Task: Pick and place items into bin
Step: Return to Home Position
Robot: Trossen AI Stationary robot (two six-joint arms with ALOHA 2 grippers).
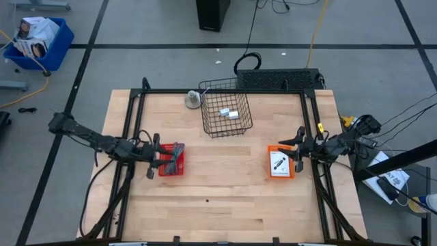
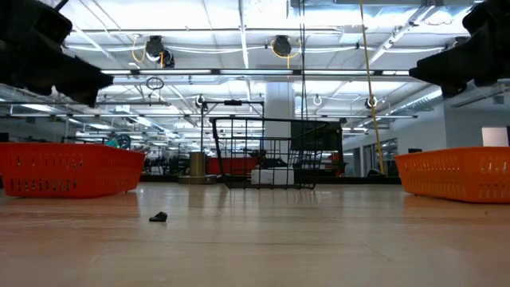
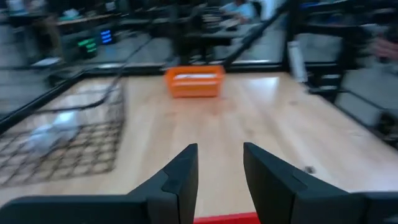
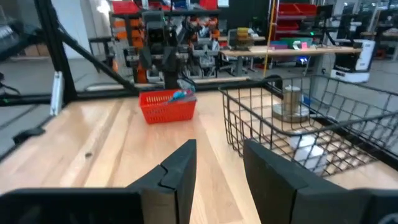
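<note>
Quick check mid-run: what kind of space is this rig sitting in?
Likely a robotics lab or workshop in an open industrial hall: rows of ceiling strip lights, workbenches with equipment and red storage bins beyond the table, and a grey floor marked with black tape lines.

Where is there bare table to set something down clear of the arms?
Widest bare patch: the table half away from the wire basket, past both trays, holding only a small dark speck. Also free: the lane between the red tray and the orange tray. Crowded: the outer side of each tray, where the left gripper and right gripper hover open.
</note>
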